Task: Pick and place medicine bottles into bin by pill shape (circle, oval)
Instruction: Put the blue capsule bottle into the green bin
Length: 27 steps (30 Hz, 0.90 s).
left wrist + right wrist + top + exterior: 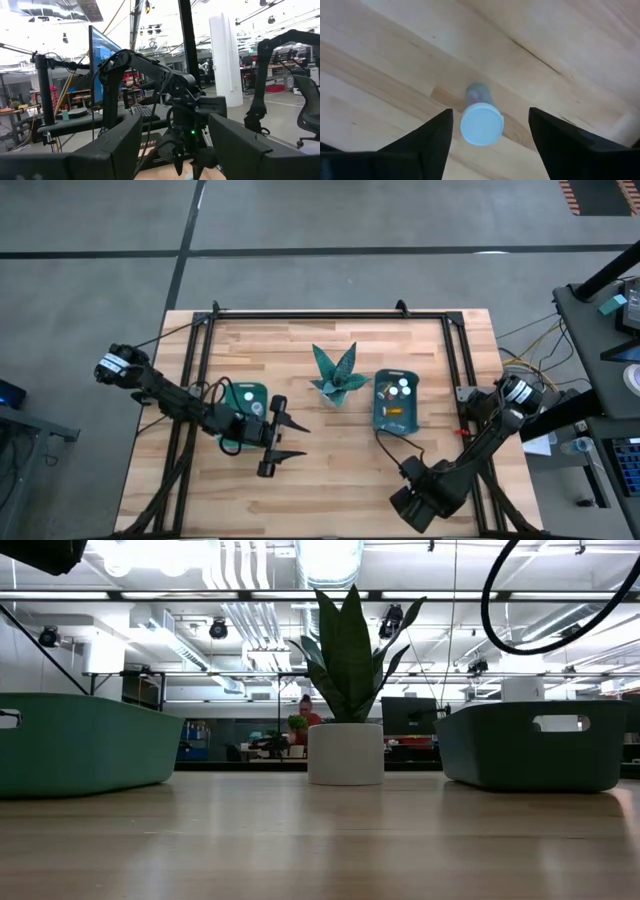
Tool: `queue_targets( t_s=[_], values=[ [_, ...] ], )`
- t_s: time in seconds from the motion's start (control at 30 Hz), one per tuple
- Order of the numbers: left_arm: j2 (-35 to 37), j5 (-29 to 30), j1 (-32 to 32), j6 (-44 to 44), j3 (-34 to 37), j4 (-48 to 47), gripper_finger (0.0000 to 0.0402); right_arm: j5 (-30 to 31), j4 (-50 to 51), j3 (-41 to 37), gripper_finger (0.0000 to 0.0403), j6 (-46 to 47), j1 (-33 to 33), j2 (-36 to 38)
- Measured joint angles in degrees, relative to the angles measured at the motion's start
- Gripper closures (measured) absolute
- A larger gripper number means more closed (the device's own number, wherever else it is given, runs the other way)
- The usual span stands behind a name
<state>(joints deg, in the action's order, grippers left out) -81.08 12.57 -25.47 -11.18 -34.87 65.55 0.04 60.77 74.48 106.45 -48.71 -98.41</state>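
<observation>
Bottle [481, 119] stands upright on the desk [560, 45], long axis vertical, white cap up, centred between the right gripper's [490, 137] wide-open, empty jaws. Bare desk surrounds the bottle. Left gripper [285, 438] is open, empty.

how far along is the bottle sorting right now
Well along: several bottles lie in the right bin, at least one white cap in the left bin. In hand: the right gripper, open, straddles a white-capped bottle on the table. The left gripper is open, empty.
</observation>
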Motion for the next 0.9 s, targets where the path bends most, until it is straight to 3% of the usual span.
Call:
queue_targets(
  t_s=[0.73, 0.9],
  values=[
    [0.13, 1.65, 0.02, -1.79, -0.15, 0.03, 0.0189, 1.43, -2.18, -0.06, 0.0293, 0.02, 0.02, -0.43],
    [0.13, 1.67, 0.02, -1.79, -0.17, 0.01, 0.0189, 1.43, -2.77, -0.06, 0.0299, -0.64, 0.02, -0.41]
  ],
)
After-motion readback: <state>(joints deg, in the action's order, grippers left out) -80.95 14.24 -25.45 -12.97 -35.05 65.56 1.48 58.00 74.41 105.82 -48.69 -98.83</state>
